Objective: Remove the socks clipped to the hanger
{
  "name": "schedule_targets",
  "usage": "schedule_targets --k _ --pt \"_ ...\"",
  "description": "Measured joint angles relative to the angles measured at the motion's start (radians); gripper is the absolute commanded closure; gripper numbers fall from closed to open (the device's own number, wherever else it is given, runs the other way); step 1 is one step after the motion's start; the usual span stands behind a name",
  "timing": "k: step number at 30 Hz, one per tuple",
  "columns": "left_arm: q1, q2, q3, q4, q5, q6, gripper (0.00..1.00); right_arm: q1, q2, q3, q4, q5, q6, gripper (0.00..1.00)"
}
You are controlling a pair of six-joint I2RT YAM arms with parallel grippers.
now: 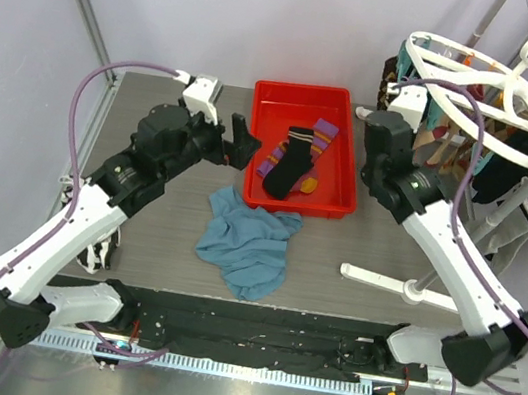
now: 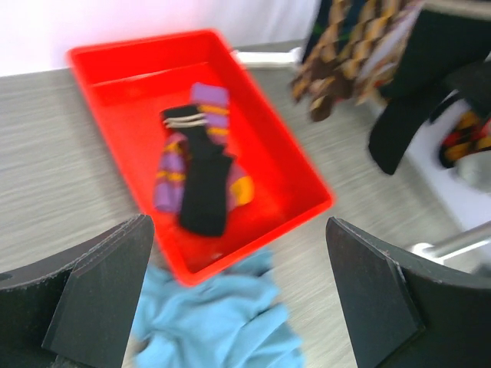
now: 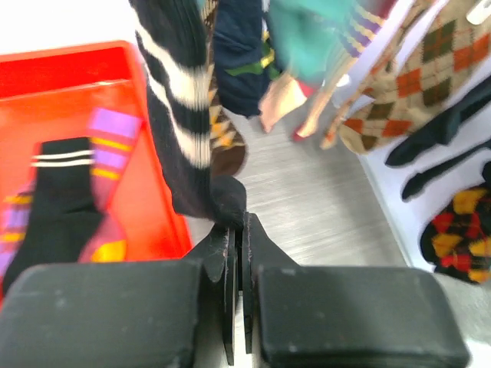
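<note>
Grey table (image 1: 337, 245) lies below; the right end effector (image 3: 236, 222) is closed on the toe of a dark striped sock (image 3: 180, 115), which hangs from the hanger (image 1: 467, 57) just above it. Pull straight down, steadily, until it comes free.

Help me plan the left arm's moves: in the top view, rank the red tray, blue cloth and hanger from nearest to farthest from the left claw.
1. Red tray, just right of the left claw.
2. Blue cloth, toward the arm bases.
3. Hanger, far right at the back.
</note>
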Motion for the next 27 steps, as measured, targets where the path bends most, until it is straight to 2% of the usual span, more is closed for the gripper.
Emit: schedule_targets --k 6,17,27 --pt "0.0 0.153 0.203 -0.013 0.086 -0.067 0.02 0.0 -0.149 -0.114 0.052 -0.161 -0.039 0.99" --pt "-0.028 0.467 0.607 0.009 0.242 -0.157 0.05 -0.034 -0.245 -0.213 0.081 -0.294 -0.055 0.99" --pt "-0.097 0.637 0.773 0.082 0.282 -0.208 0.06 -0.067 -0.351 -0.271 0.124 -0.377 -0.035 0.99"
